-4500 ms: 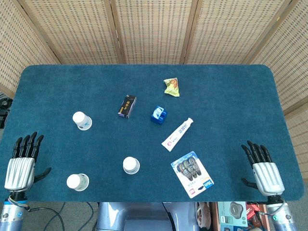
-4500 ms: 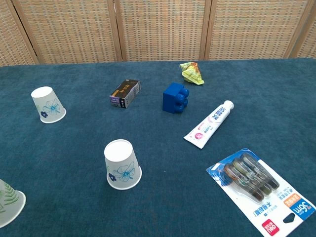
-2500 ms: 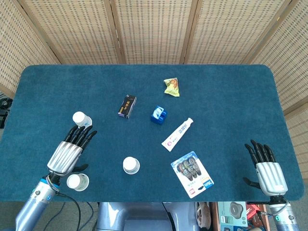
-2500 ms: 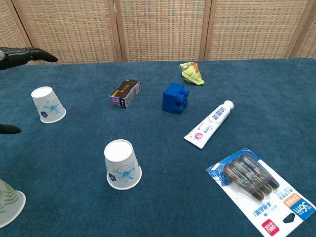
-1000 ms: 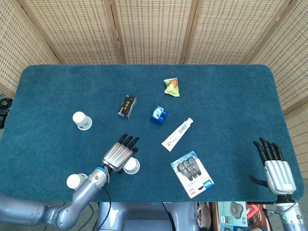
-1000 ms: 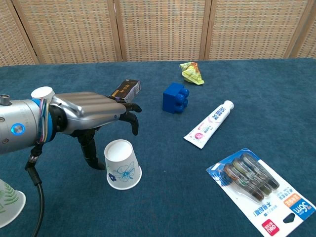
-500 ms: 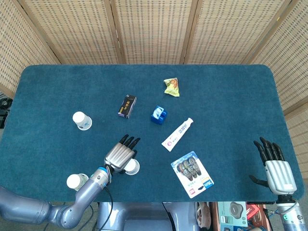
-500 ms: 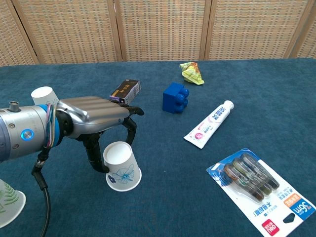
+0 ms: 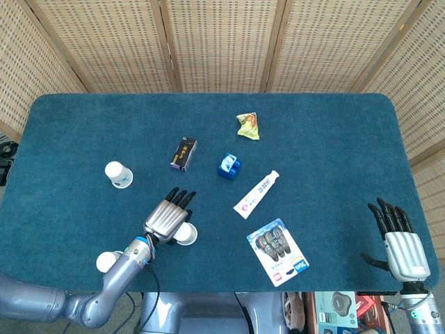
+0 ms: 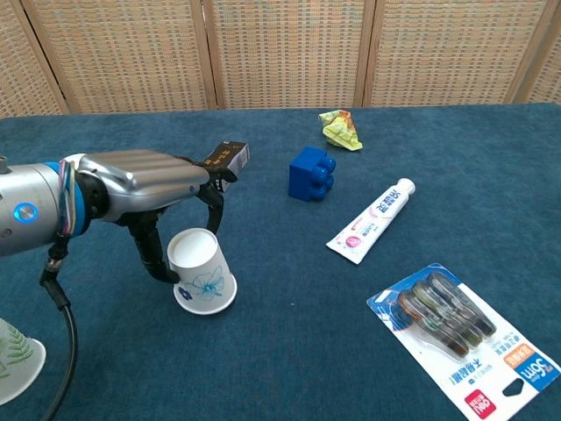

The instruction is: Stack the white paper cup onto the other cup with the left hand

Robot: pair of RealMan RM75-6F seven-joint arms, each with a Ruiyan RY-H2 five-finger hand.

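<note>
The left robot hand (image 10: 149,197) is clasped around the white paper cup (image 10: 200,273) near the front of the worktop (image 9: 313,139), thumb on one side and fingers (image 10: 213,195) curled over the other. The cup sits upside down and looks tilted, with its rim seemingly lifting off the cloth on the hand's side. The right robot hand (image 9: 398,245) rests released, fingers spread, at the front right corner, well out of the way.

To do this step well, the grip probably wants to stay light: thin paper walls will crush if squeezed. The cup should be brought level before it travels, then carried up clear of the cloth.

Two other upside-down cups could serve as the base: one with a green leaf print (image 10: 16,360) at the front left edge, one with a blue flower (image 9: 118,174) farther back on the left. Both stand on open cloth. The small dark box (image 9: 183,154), blue block (image 9: 229,166) and toothpaste tube (image 9: 256,194) all lie away from either path.
</note>
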